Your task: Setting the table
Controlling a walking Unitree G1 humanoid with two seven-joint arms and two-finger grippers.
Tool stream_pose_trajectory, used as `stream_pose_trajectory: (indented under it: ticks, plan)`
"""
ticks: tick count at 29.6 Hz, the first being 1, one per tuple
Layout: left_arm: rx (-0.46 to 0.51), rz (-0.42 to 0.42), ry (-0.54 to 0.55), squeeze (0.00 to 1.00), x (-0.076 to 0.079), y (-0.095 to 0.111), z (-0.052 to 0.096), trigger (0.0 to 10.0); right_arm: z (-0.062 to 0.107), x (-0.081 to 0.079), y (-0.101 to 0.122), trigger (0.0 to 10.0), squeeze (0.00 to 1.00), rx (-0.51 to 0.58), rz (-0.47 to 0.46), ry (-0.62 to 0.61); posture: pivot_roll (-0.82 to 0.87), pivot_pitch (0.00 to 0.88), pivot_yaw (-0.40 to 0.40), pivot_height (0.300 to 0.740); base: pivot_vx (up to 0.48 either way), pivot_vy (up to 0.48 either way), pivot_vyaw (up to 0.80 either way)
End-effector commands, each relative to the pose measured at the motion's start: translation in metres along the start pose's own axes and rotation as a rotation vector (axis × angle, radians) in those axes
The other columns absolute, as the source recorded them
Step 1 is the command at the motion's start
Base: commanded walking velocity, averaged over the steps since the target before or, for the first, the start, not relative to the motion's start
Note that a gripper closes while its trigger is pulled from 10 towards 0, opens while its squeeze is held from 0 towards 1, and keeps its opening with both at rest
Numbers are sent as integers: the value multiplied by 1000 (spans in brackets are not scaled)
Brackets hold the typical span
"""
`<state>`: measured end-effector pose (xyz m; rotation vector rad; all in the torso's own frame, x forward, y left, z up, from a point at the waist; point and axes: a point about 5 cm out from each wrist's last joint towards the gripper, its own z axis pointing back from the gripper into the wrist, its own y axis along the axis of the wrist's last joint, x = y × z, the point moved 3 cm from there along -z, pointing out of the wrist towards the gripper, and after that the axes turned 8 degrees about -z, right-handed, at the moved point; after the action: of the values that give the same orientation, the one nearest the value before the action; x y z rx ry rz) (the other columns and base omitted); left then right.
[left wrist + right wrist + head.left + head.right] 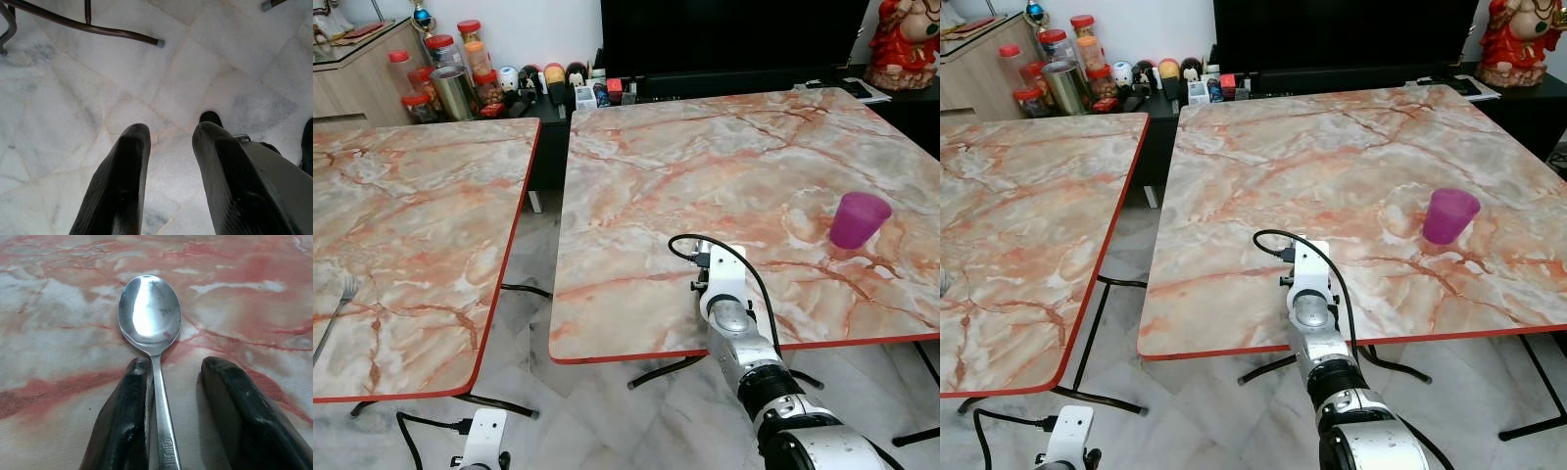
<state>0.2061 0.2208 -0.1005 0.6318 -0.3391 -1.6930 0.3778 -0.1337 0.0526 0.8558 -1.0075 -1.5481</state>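
A steel spoon [151, 323] lies on the marble tabletop [705, 166], bowl pointing away from my right gripper [176, 364]. That gripper is open and straddles the handle, which rests against one finger [129, 406] with a gap to the other. My right arm [729, 304] reaches over the near edge of the right table. A purple cup [859, 219] stands upright on the same table, off to the right of the arm. My left gripper [171, 129] hangs open over the floor with nothing between its fingers.
A second marble table [411, 225] stands to the left with a narrow gap between the two; a fork [342, 292] lies at its left edge. Jars and small items [450, 78] crowd a low cabinet behind. Table legs [98, 27] cross the tiled floor.
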Motion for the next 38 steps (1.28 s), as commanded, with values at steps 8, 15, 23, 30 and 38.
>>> stream_pose_trajectory:
  ticks: [8,15,23,30,38]
  plan:
    - [-26,1,-14,0,2,-6,1,10000,3,-9,-11,0,0,-42,6,33,-28,23,46,736,0,0,0]
    - [-32,8,-33,0,6,-9,1,10000,4,-11,-13,0,0,-48,11,42,-28,25,43,736,0,0,0]
    - [-37,11,-50,0,9,-11,1,10000,4,-10,-13,0,0,-49,15,40,-27,26,44,736,0,0,0]
    - [-38,10,-58,0,11,-12,1,10000,4,-11,-13,0,0,-47,13,43,-29,25,45,736,0,0,0]
    - [-20,2,-23,0,7,-7,1,10000,15,-29,44,10000,0,291,-51,170,-37,22,42,736,0,0,0]
